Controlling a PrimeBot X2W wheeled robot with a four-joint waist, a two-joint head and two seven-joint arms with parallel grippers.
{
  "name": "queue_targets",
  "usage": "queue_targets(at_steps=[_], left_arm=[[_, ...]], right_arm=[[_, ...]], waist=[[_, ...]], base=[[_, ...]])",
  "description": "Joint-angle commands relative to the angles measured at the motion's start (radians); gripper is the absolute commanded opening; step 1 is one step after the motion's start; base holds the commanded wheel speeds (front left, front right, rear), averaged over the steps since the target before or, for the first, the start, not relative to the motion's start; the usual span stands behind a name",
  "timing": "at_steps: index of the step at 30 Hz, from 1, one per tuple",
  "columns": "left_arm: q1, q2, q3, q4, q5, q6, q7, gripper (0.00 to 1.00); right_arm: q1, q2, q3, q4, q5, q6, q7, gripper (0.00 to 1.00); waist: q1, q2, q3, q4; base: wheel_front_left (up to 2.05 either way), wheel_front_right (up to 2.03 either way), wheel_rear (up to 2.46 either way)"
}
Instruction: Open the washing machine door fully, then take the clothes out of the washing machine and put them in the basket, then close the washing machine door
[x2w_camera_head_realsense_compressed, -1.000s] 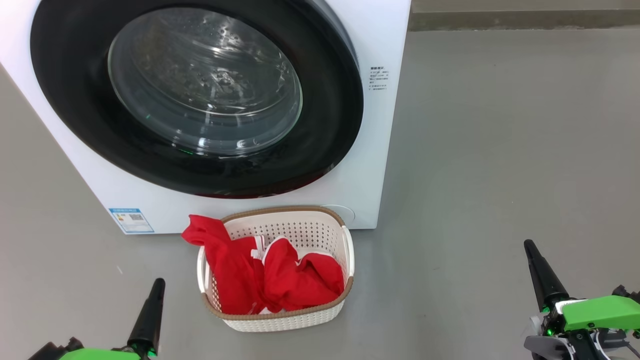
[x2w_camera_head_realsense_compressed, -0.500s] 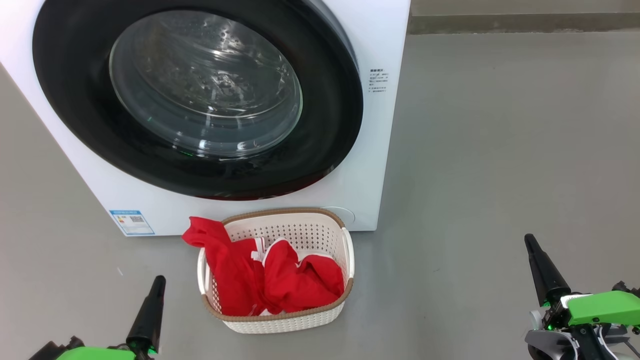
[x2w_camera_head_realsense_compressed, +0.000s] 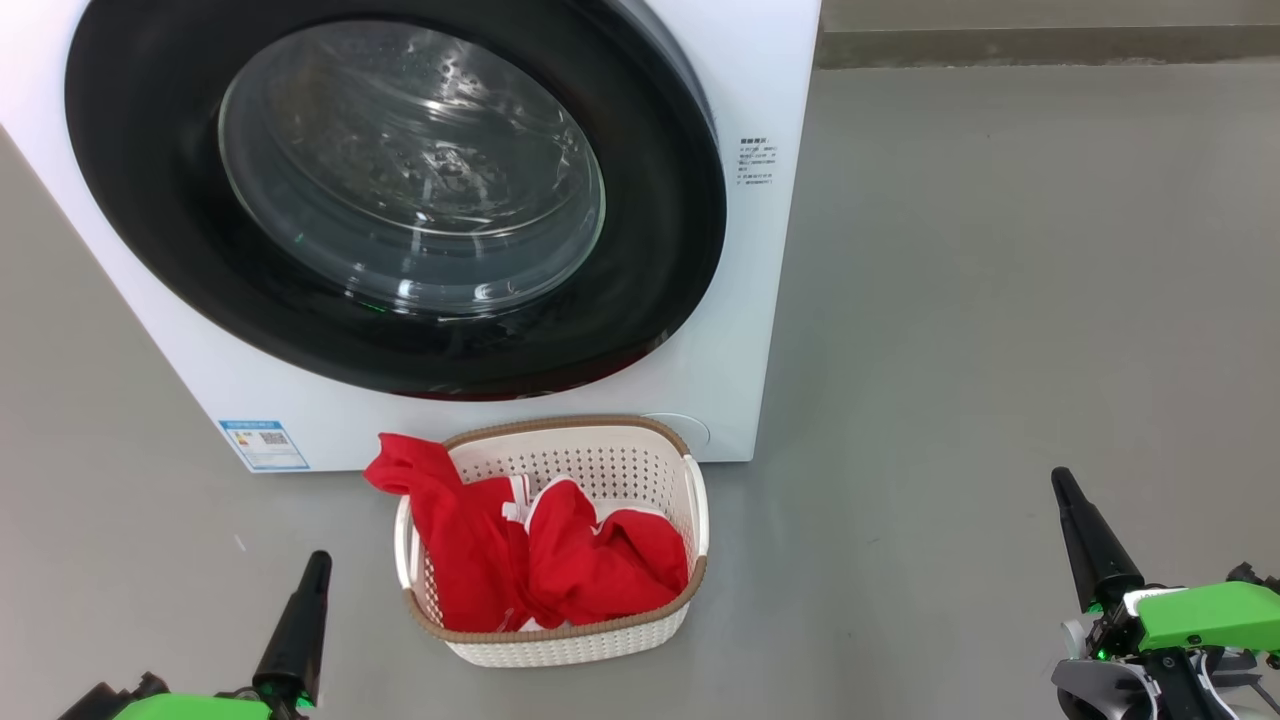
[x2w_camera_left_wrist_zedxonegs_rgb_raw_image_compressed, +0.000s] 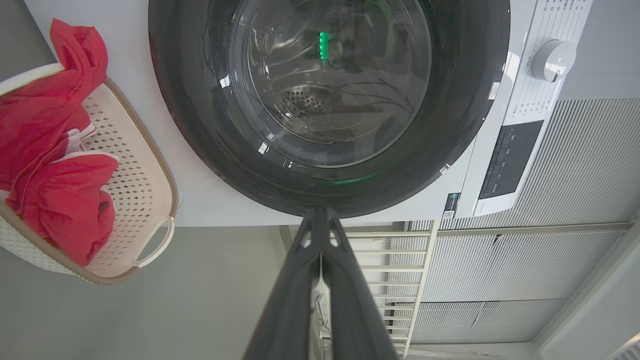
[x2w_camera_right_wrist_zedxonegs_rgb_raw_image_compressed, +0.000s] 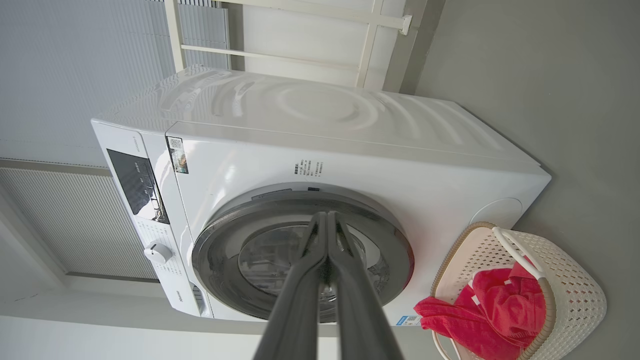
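You're looking at what reads as the finish: the washing machine door (x2w_camera_head_realsense_compressed: 400, 190) fills the upper left of the head view and appears flush against the washing machine (x2w_camera_head_realsense_compressed: 760, 330). The drum behind the glass looks bare, and the clothes (x2w_camera_head_realsense_compressed: 560, 560) sit in the basket (x2w_camera_head_realsense_compressed: 600, 455) at lower centre, just in front of the machine, with one red end draped over its upper-left rim. Your left gripper (x2w_camera_head_realsense_compressed: 317, 566) at lower left and right gripper (x2w_camera_head_realsense_compressed: 1063, 487) at lower right both have their fingers pinched together on nothing, well apart from everything, and no obstacle stands on the grey floor (x2w_camera_head_realsense_compressed: 950, 300); I'd say only checking the latch remains.
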Motion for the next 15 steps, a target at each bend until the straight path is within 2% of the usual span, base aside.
queue_targets(at_steps=[1, 15], left_arm=[[-0.039, 0.009, 0.035, -0.026, -0.008, -0.007, 0.004, 0.0], [-0.039, 0.009, 0.037, -0.026, -0.007, -0.007, 0.005, 0.0]], right_arm=[[-0.044, -0.012, 0.017, -0.029, 0.004, 0.001, 0.006, 0.0], [-0.045, -0.009, 0.014, -0.029, 0.001, 0.001, 0.009, 0.0]], waist=[[0.0, 0.0, 0.0, 0.0], [0.0, 0.0, 0.0, 0.0]], base=[[0.0, 0.0, 0.0], [0.0, 0.0, 0.0]])
